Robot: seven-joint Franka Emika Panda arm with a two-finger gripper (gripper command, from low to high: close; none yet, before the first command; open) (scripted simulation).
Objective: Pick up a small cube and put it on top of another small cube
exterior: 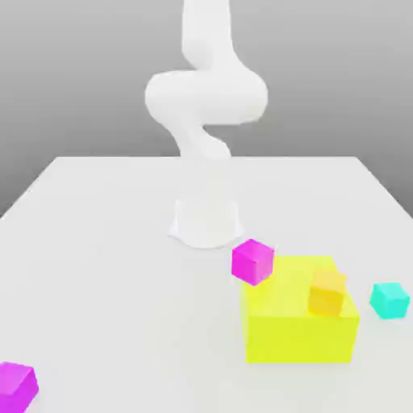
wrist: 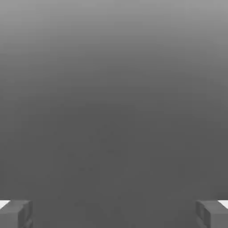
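White and smooth, the arm (exterior: pixel 206 105) rises from its base on the pale matte table (exterior: pixel 97 266). We see the teal cube (exterior: pixel 390 300) on the table toward the exterior view's right, just beside a big yellow block (exterior: pixel 278 327). The orange-yellow cube (exterior: pixel 327 293) rests on that block's top. 2 magenta cubes sit apart: 1 (exterior: pixel 252 261) at the block's corner, 1 (exterior: pixel 16 385) near the table's edge. From the hand view we see the gripper (wrist: pixel 114 214) spread wide, its grey fingertips (wrist: pixel 15 213) holding nothing over plain grey.

bright, even, diffuse light — no harsh glare; desk (exterior: pixel 97 266) near-white, washed out; shadows faint; edges soft, slightly blurred; hand view dim — smooth grey gradient.
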